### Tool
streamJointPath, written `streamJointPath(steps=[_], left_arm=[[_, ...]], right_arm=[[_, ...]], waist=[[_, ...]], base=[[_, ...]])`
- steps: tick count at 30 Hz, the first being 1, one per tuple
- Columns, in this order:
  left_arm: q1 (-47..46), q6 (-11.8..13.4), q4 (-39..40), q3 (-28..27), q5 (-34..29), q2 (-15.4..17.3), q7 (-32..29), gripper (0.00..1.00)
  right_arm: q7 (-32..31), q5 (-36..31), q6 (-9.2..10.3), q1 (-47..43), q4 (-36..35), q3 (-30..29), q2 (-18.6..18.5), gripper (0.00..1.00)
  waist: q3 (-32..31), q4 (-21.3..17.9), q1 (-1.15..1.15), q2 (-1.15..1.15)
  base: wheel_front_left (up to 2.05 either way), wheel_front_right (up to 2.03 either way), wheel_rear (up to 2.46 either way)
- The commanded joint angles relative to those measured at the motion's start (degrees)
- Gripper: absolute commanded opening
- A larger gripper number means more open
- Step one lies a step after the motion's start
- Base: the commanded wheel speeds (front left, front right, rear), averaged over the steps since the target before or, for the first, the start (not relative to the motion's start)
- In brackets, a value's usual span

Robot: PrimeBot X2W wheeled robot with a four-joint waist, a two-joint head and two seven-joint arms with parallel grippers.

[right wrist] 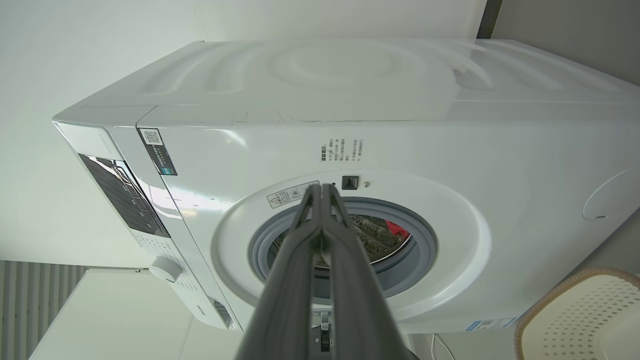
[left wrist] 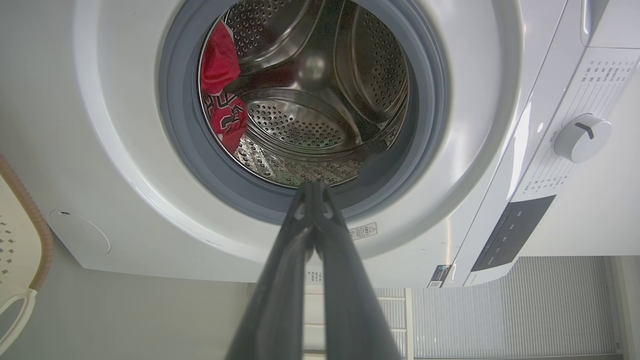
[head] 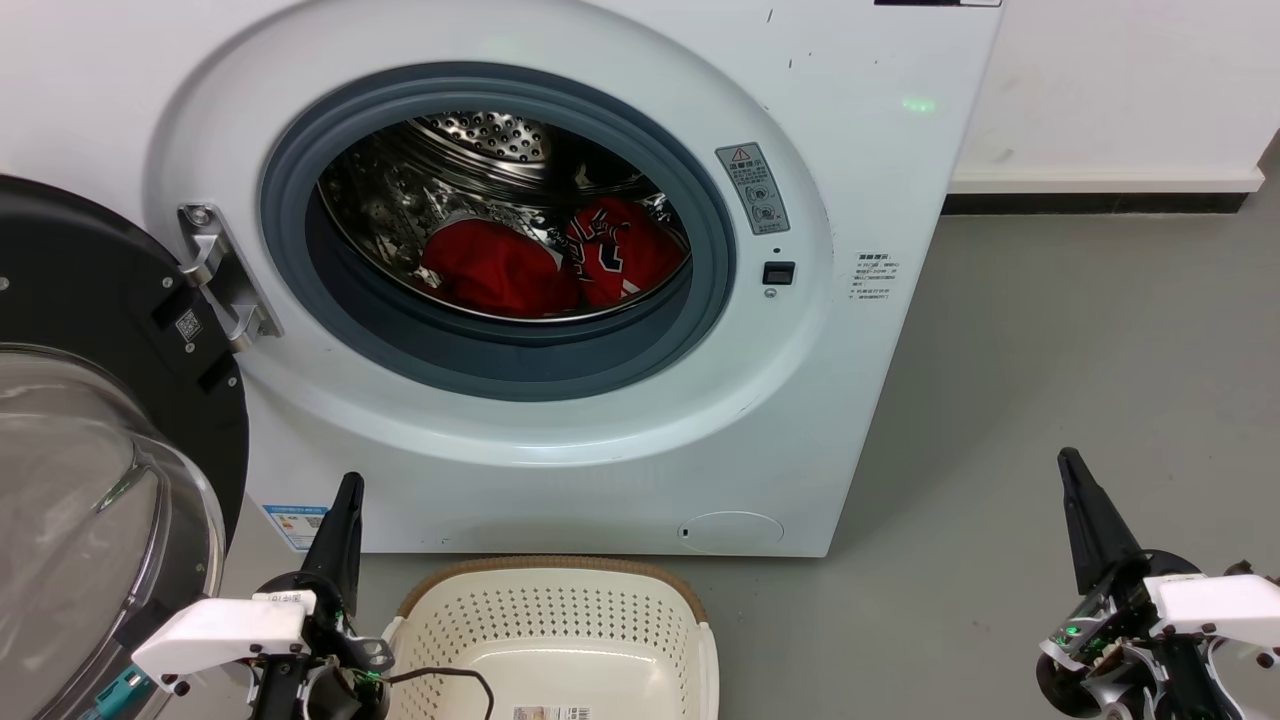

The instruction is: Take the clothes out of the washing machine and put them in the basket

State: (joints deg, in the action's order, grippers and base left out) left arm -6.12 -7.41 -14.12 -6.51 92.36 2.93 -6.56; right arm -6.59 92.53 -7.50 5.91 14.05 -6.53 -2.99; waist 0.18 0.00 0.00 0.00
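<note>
- While the left gripper [head: 349,488] hangs low with its two dark fingers pressed together on nothing, the clothes lie up ahead of its tips and a little to its right, deep inside the washing machine [head: 880,200].
- Nearer that gripper's side is the plain red garment [head: 490,270], a soft, crumpled, unmarked heap on the bottom of the perforated steel drum [head: 480,130]. It touches its neighbour on the right.
- Beside it the jersey [head: 620,250] is the same red, bunched up, with black-and-white lettering and trim across its folds. It rests slightly up the drum's right wall.
- Over the grey floor [head: 1050,350] the right gripper [head: 1068,458] is likewise closed tip to tip and empty, well to the right of the machine. Both garments lie forward and to its left, and in the right wrist view a sliver of red shows just past its fingers.
- Ringing the opening, the grey rubber seal [head: 500,365] stands between both grippers and the clothes, which sit wholly behind it.
- Swung open, the black-rimmed glass door [head: 100,300] stands just left of the left gripper.
- Just right of the left gripper, and well left of the right one, the basket [head: 550,572] sits on the floor before the machine. It is cream-white and perforated, with a brown woven-look rim and a small sticker [head: 550,713] on its bottom.
</note>
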Motion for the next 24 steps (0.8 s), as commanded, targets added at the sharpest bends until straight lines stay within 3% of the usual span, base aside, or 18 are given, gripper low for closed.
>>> streamJointPath(steps=[1, 24], left_arm=[[-0.35, -0.28, 0.04, -0.1, 0.12, -0.11, -0.1, 0.0], [-0.35, -0.28, 0.05, -0.1, 0.12, -0.11, -0.1, 0.0]], right_arm=[[-0.02, -0.25, 0.02, 0.7, 0.06, 0.02, 0.17, 0.0], [-0.01, -0.25, 0.02, 0.71, 0.06, 0.03, 0.17, 0.0]], waist=[[0.0, 0.0, 0.0, 0.0], [0.0, 0.0, 0.0, 0.0]], base=[[0.0, 0.0, 0.0], [0.0, 0.0, 0.0]])
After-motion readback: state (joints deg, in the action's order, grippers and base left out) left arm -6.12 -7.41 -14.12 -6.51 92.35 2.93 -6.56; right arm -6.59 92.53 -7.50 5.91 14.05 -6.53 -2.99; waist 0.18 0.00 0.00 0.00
